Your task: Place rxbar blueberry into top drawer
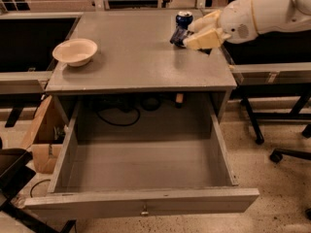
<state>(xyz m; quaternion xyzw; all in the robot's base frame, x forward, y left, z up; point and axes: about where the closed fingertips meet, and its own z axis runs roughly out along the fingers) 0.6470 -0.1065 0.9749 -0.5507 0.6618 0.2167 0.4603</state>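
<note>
My gripper hangs over the back right part of the grey tabletop. Its pale fingers are shut on the rxbar blueberry, a small dark navy wrapper that sticks out to the left of them, held a little above the table. The top drawer is pulled wide open below the table. It is a wide shallow grey box with a small metal knob on its front panel. I see nothing in it.
A blue drink can stands just behind the gripper. A cream bowl sits at the table's left. Dark cables hang behind the drawer. A cardboard box is at the lower left, chair legs at the right.
</note>
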